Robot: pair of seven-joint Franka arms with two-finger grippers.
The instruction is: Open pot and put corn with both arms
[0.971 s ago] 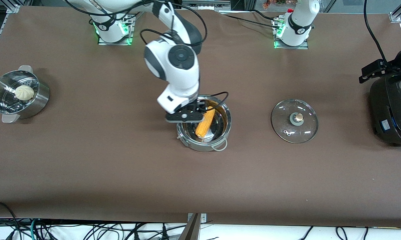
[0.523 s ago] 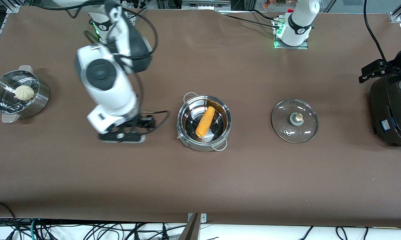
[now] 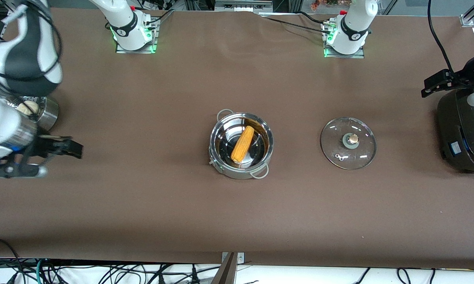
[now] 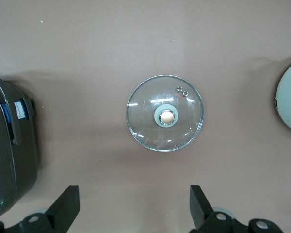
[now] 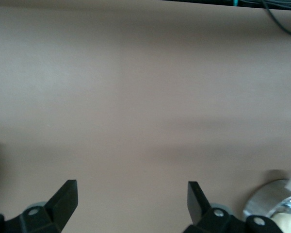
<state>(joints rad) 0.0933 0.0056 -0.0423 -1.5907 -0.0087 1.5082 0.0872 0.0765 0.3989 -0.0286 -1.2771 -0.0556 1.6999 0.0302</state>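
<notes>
**Corn in the uncovered pot**

We see the corn (image 3: 243, 144) lying in the pot (image 3: 241, 171) mid-table, the glass lid (image 3: 348, 143) beside it. Our right gripper (image 5: 131, 204) gapes empty near the steamer bowl (image 3: 47, 114); our left gripper (image 4: 135, 206), also wide and empty, hangs by the black cooker.

Pot (image 3: 241, 146): polished steel, mirror-bright inside, w/ 2 thin wire handles. Corn (image 3: 243, 144): matt, bumpy yellow-orange. Lid (image 3: 348, 143): clear glossy glass, metal rim, brass-looking knob. Table (image 3: 237, 213): matt brown covering, smooth. Steamer bowl (image 3: 43, 114): brushed steel. Cooker (image 3: 463, 134): glossy black plastic. Both grippers, right (image 5: 131, 201) and left (image 4: 134, 204), had matt black fingers.
</notes>
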